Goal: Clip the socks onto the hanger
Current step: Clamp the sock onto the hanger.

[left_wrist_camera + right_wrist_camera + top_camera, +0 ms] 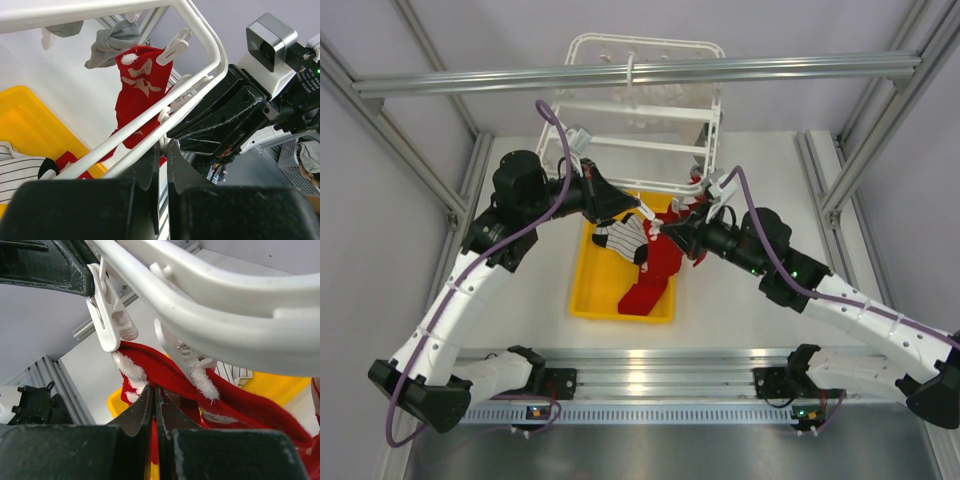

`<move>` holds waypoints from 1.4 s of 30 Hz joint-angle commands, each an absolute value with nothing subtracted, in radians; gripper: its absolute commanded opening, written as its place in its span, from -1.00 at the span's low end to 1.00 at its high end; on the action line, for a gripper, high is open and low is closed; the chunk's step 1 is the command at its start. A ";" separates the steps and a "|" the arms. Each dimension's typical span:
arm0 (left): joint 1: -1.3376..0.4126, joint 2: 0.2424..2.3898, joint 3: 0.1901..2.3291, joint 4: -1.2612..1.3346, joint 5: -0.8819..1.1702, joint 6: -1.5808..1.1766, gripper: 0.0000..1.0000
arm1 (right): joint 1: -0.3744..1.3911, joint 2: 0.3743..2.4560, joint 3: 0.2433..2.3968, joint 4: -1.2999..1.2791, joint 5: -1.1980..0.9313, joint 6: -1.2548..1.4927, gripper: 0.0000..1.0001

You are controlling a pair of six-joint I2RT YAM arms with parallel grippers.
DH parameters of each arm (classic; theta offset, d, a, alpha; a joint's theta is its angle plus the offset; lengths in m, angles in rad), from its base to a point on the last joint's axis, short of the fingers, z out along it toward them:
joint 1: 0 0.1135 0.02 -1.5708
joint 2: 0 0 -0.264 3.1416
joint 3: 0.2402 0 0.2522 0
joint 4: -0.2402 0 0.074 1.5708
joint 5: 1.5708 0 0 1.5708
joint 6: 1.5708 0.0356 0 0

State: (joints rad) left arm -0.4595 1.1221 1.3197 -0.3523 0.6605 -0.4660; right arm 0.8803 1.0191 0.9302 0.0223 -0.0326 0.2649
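Lying on the white table (770,160), a yellow tray (582,290) holds socks (645,290).

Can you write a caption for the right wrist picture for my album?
The shut claw right by a red sock hanging from a white clip on the hanger.

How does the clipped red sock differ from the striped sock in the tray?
The red sock hangs from a clip on the hanger; the striped sock lies in the yellow tray. The red sock has white markings; the striped sock is white with black lines. Both are small socks.
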 commanded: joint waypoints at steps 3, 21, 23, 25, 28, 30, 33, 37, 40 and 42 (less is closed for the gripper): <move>-0.472 1.123 1.305 -0.385 0.746 -0.472 -1.00 | 0.870 1.008 0.973 0.087 -0.113 0.310 -1.00; -0.472 1.114 1.285 -0.357 0.824 -0.503 -1.00 | 0.853 1.038 1.000 0.054 -0.087 0.337 -1.00; -0.472 1.115 1.282 -0.354 0.828 -0.505 -1.00 | 0.847 1.040 0.999 0.045 -0.095 0.348 -1.00; -0.472 1.114 1.282 -0.356 0.830 -0.499 -1.00 | 0.838 1.037 0.994 0.043 -0.112 0.370 -1.00; -0.472 1.117 1.281 -0.359 0.839 -0.491 -1.00 | 0.824 1.025 0.980 0.057 -0.138 0.390 -1.00; -0.472 1.118 1.279 -0.357 0.844 -0.492 -1.00 | 0.815 1.019 0.976 0.058 -0.141 0.400 -1.00; -0.472 1.123 1.279 -0.357 0.845 -0.486 -1.00 | 0.801 1.014 0.968 0.066 -0.161 0.423 -1.00; -0.472 1.123 1.278 -0.367 0.842 -0.465 -1.00 | 0.792 1.006 0.963 0.083 -0.186 0.448 -1.00; -0.474 1.124 1.278 -0.367 0.842 -0.460 -1.00 | 0.788 1.011 0.968 0.081 -0.193 0.457 -1.00; -0.474 1.124 1.279 -0.365 0.841 -0.459 -1.00 | 0.787 1.014 0.968 0.084 -0.198 0.466 -1.00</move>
State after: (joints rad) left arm -0.4576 1.1221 1.2991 -0.3061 0.7021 -0.4644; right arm 0.8013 1.0351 0.9497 0.0177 -0.1722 0.4335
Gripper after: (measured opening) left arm 0.051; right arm 0.008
